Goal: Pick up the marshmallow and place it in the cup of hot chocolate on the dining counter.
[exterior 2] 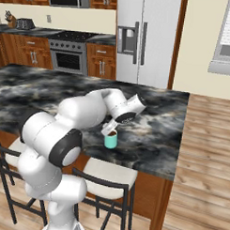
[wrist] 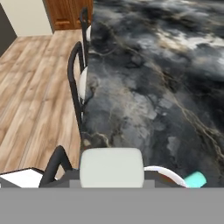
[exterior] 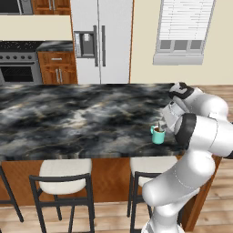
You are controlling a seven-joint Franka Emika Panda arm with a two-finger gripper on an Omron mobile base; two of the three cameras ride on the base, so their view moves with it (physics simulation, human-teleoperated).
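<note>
The teal cup of hot chocolate (exterior: 158, 135) (exterior 2: 111, 139) stands near the front right end of the marbled dining counter (exterior: 68, 118) (exterior 2: 154, 132) (wrist: 166, 87). My gripper (exterior: 162, 125) (exterior 2: 108, 129) (wrist: 111, 176) hangs just above the cup's mouth, tilted over it. It is shut on the marshmallow (wrist: 111, 167), an off-white squarish block held between the dark fingers. In the hand view the cup's white rim and brown drink (wrist: 168, 176) peek out just right of the block, with the teal handle beside them.
White-cushioned black stools (exterior: 63, 176) (exterior: 152, 164) (exterior 2: 110, 173) (wrist: 79, 83) line the counter's front edge, right below the cup. Wooden floor lies beyond the counter's right end. A steel fridge (exterior: 102, 41) and a stove (exterior: 18, 68) stand far behind.
</note>
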